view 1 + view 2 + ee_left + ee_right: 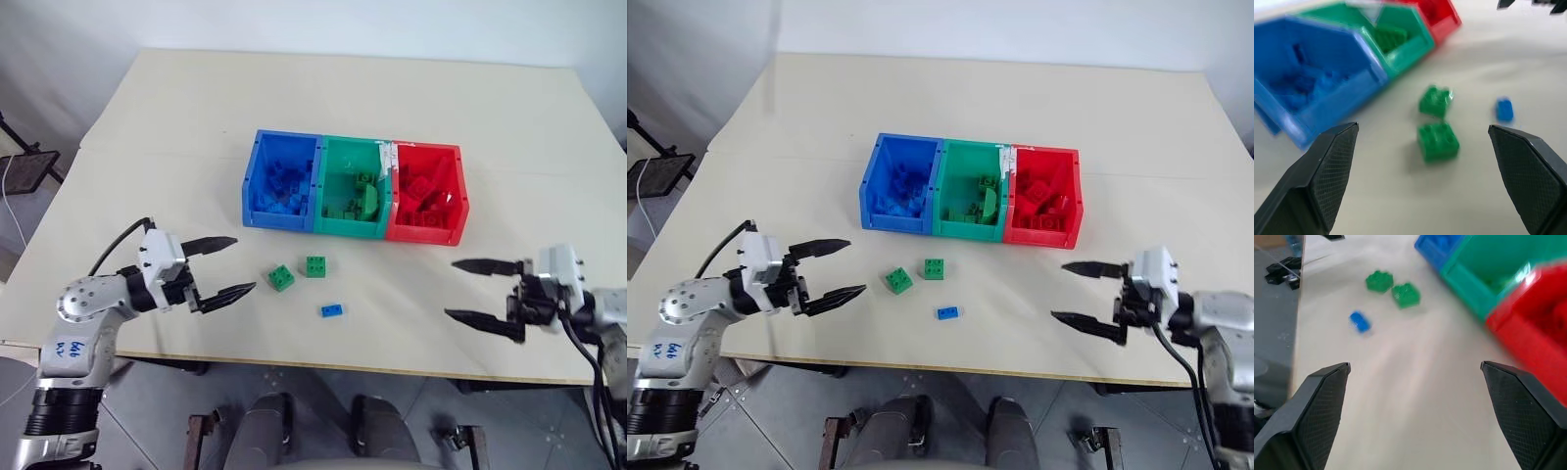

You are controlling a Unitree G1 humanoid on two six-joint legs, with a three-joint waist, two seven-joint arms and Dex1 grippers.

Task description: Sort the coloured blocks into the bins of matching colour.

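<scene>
Bins [355, 227]: three joined trays stood mid-table, blue toward the left edge, green in the middle, red toward the right edge.
Hidden: bricks inside each bin were piled up and overlapping; count per bin couldn't be made out. A curved green piece showed in the green bin [353, 191]; white patch on the green/red divider, nature unclear.
Blue bin [282, 182]: blue bricks inside, jumbled.
Red bin [428, 195]: red bricks inside, jumbled.
Loose blocks: three on the table [196, 127], between the bins and the near edge.
Green blocks: two, just beside each other but apart — one [282, 278] tilted, other [315, 265] squarer to the bins, both in front of the blue/green joint.
Blue block [332, 310]: one, small, nearer the near edge than the greens, apart from them.
Loose red: zero on the table.
Left gripper [227, 266]: jaws wide apart, nothing between them, near the left part of the near edge, tips pointing at the green blocks.
Right gripper [464, 290]: jaws spread wide, empty, near the right part of the near edge, well apart from all blocks.
</scene>
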